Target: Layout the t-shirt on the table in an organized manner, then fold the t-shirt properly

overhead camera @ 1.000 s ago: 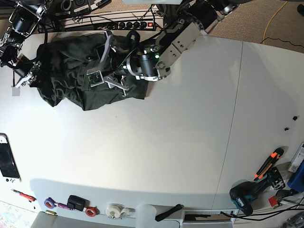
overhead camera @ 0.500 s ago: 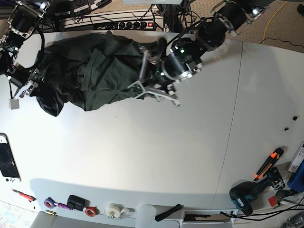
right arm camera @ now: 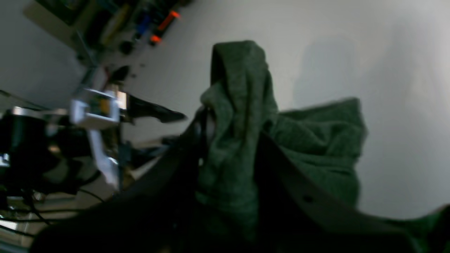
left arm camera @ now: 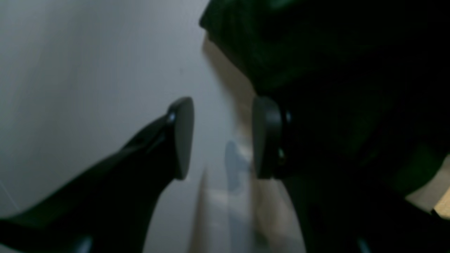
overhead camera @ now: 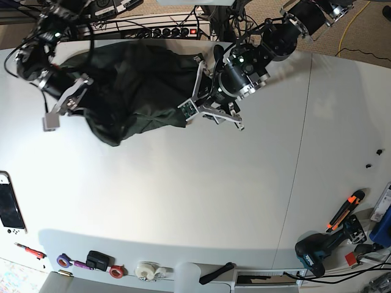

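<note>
We find the t-shirt bunched at the desk's eleven o'clock corner. The right pincer is pinching a fold of its fabric. The left pincer stands spread at the shirt's three o'clock edge, nothing between its pads.

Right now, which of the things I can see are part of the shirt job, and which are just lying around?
Part of the job:
- t-shirt
- table
- right gripper, clamped on the t-shirt
- left gripper, open

Lying about:
- drill
- orange-handled knife
- tape rolls
- smartphone
</note>
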You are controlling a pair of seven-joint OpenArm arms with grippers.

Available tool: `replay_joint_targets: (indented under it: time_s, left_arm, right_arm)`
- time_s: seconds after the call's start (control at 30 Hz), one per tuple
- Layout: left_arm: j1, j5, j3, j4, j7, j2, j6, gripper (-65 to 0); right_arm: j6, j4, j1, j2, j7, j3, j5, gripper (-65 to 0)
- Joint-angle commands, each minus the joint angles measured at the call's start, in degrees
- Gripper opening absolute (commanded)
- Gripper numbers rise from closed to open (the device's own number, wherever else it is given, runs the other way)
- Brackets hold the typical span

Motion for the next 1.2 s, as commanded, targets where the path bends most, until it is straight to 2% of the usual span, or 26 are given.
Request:
replay_joint_targets:
  time_s: [0.0,0.13,0.23,0.4,0.5,0.6,0.7,0.8,0.83,0.93,0.97,1.07,1.17]
  left_arm:
    - [-0.44,0.24,-0.17,1.16,-1.01,0.2,0.39,-37.3]
    - [0.2,0.22,-0.15,1.16,-1.01,0.2,0.37,-37.3]
    - [0.17,-0.2,-0.15,1.16,-1.03,0.2,0.39,-37.3]
    - [0.17,-0.83,-0.15,1.16,-1.03,0.2,0.39,-37.3]
    - [0.17,-0.81,-0.15,1.16,-1.03,0.2,0.39,-37.3]
    - [0.17,-0.79,-0.17,1.16,-1.01,0.2,0.44,-37.3]
    - [0.17,-0.07,-0.17,1.16,-1.01,0.2,1.2,-37.3]
    - [0.17,0.48,-0.17,1.16,-1.03,0.2,1.44,-37.3]
    - [0.17,0.46,-0.17,1.16,-1.03,0.2,1.46,-37.3]
    - [0.17,0.46,-0.17,1.16,-1.03,0.2,1.44,-37.3]
    - [0.17,0.46,-0.17,1.16,-1.03,0.2,1.44,-37.3]
    - [0.17,0.48,-0.17,1.16,-1.01,0.17,1.42,-37.3]
    - [0.13,1.18,-0.17,1.16,-1.01,0.17,1.44,-37.3]
  right_arm:
    - [0.1,2.08,0.37,-0.22,1.32,0.33,2.15,-65.0]
    - [0.1,5.2,0.46,-3.48,1.32,0.22,2.15,-65.0]
    - [0.1,5.75,0.44,-4.61,1.32,-1.33,2.15,-65.0]
    - [0.1,5.75,0.46,-4.57,1.32,-9.62,-10.21,-65.0]
    - [0.1,5.75,0.46,-4.57,7.65,-15.52,-20.13,-65.0]
    - [0.1,5.75,0.46,-4.57,10.82,-21.27,-27.61,-65.0]
    - [0.1,5.75,0.46,-4.57,12.35,-26.34,-32.65,-65.0]
    - [0.1,5.75,0.46,-4.57,12.35,-29.97,-34.1,-65.0]
    - [0.1,5.75,0.46,-4.57,12.37,-30.84,-34.07,-62.4]
    - [0.1,5.75,0.46,-4.59,12.46,-32.11,-34.03,-40.1]
    - [0.1,5.75,0.48,-4.57,12.85,-32.04,-34.03,-35.8]
    - [0.1,5.79,0.79,-4.57,14.45,-30.53,-33.75,-34.9]
    - [0.1,6.56,1.46,-4.59,14.43,-26.08,-31.82,-34.9]
